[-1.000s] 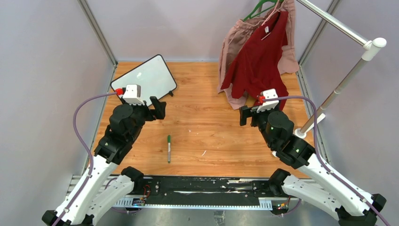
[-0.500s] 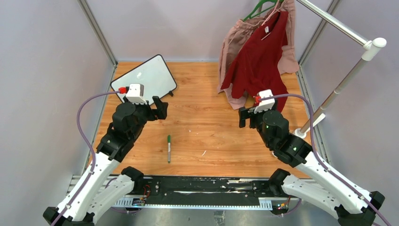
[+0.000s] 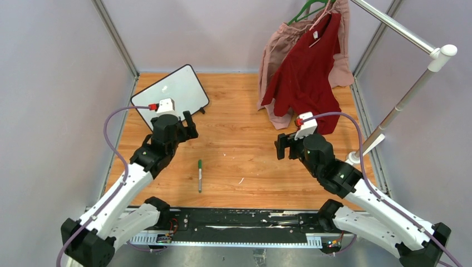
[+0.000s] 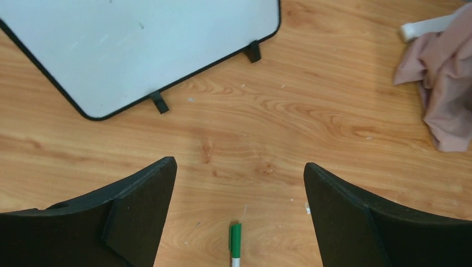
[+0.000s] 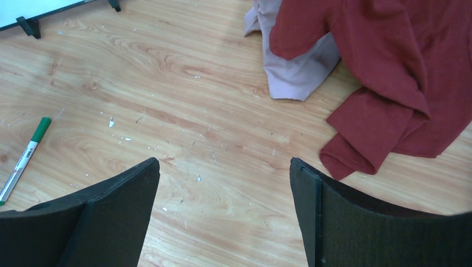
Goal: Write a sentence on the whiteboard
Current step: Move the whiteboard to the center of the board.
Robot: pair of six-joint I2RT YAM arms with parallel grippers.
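The whiteboard (image 3: 173, 89) lies in the far-left corner of the wooden table (image 3: 239, 111), turned at an angle to the table edges. Its glossy face shows plain white. In your left wrist view the whiteboard (image 4: 139, 44) fills the upper left, and its two black feet point toward the camera.

Left gripper (image 3: 188, 125): it hovers just on the near side of the board's foot edge. Its jaws stand wide apart and hold nothing. The left wrist view confirms this, with bare wood showing between the fingers (image 4: 139, 211) of the left gripper (image 4: 238, 167).

Right gripper (image 3: 281, 147): it hangs over the middle-right of the table, well apart from the board. Its jaws are likewise spread wide with nothing in them; see the right gripper (image 5: 222, 164).

A green-capped marker (image 3: 200, 175) lies flat on the table between your two arms, nearer the left one and untouched. Its cap (image 4: 236, 239) shows at the bottom of the left wrist view, and the marker (image 5: 22, 161) sits at the left edge of the right wrist view.

A red garment (image 3: 306, 67) and a pink garment (image 3: 276, 53) hang at the far right, their hems resting on the table.
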